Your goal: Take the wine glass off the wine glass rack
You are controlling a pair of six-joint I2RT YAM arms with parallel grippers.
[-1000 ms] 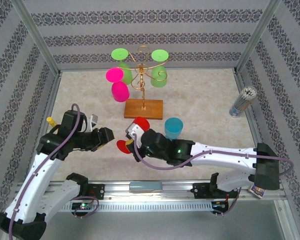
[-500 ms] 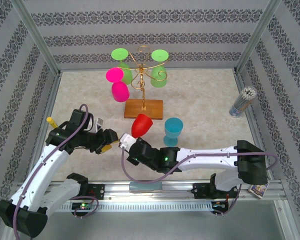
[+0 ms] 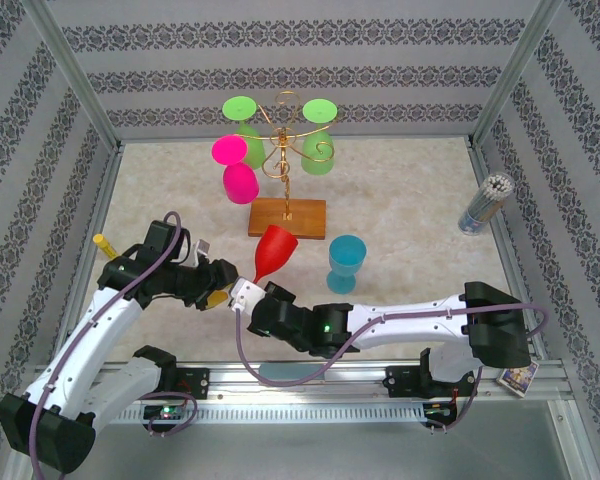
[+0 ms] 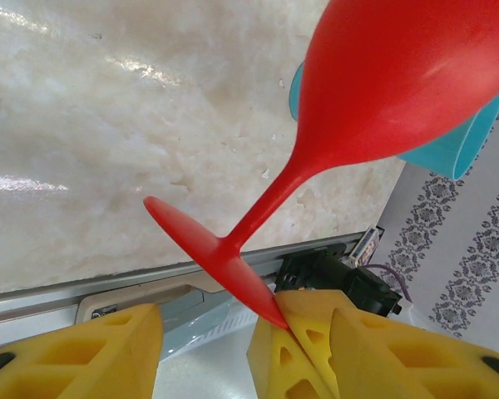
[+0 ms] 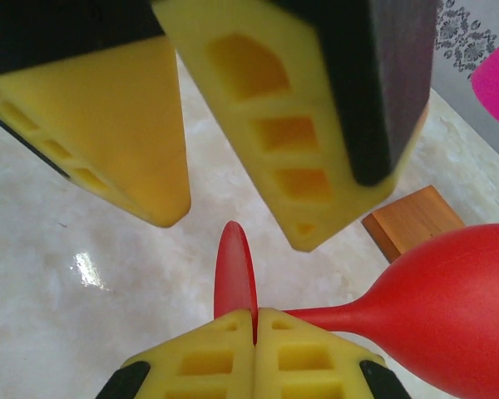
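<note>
Up front between the two arms, the right gripper (image 5: 254,320) is pinched tight on the rim of the red wine glass (image 4: 382,91) foot. The glass is tilted, off the wine glass rack (image 3: 285,150), bowl near its wooden base. Right beside it the left gripper (image 3: 222,284) has its fingers spread either side of that foot, clamping nothing. A pink glass and green glasses (image 3: 318,158) hang on the rack, and a teal cup (image 3: 346,258) stands nearby.

From above and behind, looking down over whole pale marbled tabletop (image 3: 400,200). From each wrist, very close, past yellow foam fingers (image 4: 75,353). Shared everywhere: red plastic wine glass (image 3: 272,250).
</note>
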